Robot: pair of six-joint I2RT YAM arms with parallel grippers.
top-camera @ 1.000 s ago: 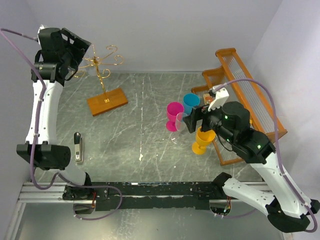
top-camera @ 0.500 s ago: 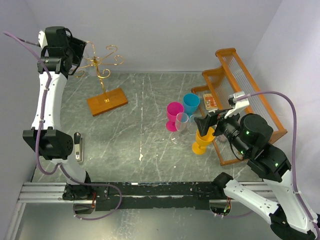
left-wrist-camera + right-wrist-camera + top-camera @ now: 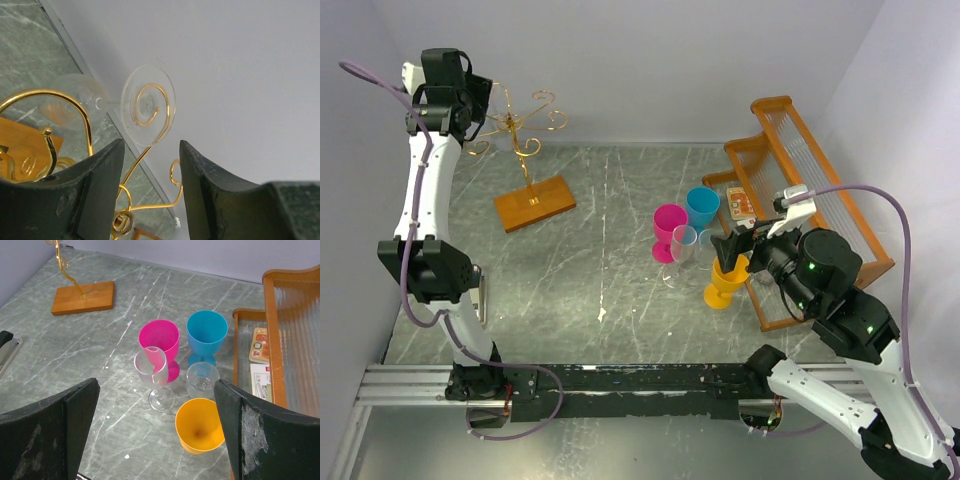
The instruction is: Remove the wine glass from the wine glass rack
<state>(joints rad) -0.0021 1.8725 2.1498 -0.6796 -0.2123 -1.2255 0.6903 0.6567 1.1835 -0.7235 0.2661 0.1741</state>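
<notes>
- Top external — left hand point(image 3: 470, 103) is raised at the scrolled top of the wine glass rack point(image 3: 525, 150), which stands far left on the tabletop point(image 3: 620, 290); right hand point(image 3: 732, 245) hovers on the right side.
- Left wrist — fingers point(image 3: 100, 190) partly apart, clamping nothing; the clear wine glass point(image 3: 145, 105) hangs on a gold scroll just beyond the fingertips.
- Right wrist — hand spread wide and empty above a pink cup point(image 3: 159, 342), blue cup point(image 3: 207, 332) and orange cup point(image 3: 199, 425).

Left hand point(image 3: 151, 150) raised high (jaws parted), right hand point(image 3: 156, 390) spread wide.
</notes>
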